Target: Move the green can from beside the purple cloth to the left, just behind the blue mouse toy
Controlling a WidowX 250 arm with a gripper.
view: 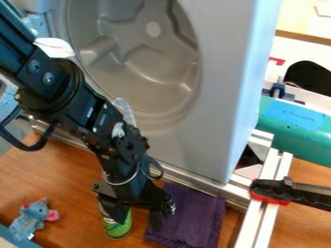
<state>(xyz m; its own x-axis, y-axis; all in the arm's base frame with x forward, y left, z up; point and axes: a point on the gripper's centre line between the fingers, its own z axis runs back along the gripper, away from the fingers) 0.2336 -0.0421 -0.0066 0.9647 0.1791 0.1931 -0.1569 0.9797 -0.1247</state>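
The black gripper (137,216) hangs over the wooden table at the lower middle, its two fingers spread apart and pointing down. Behind and below its left finger stands a green can (117,229), its upper part partly hidden by that finger; whether they touch I cannot tell. A purple cloth (194,218) lies flat to the right, with the right finger over its left edge. Off to the left is a grey-blue plush mouse (34,218) with pink ears.
A large grey machine front (217,111) with a round recess stands behind the arm. Metal rails (263,213) run along its base and down the right side. A black and red clamp (284,192) grips the right rail. A teal object (297,138) lies beyond it.
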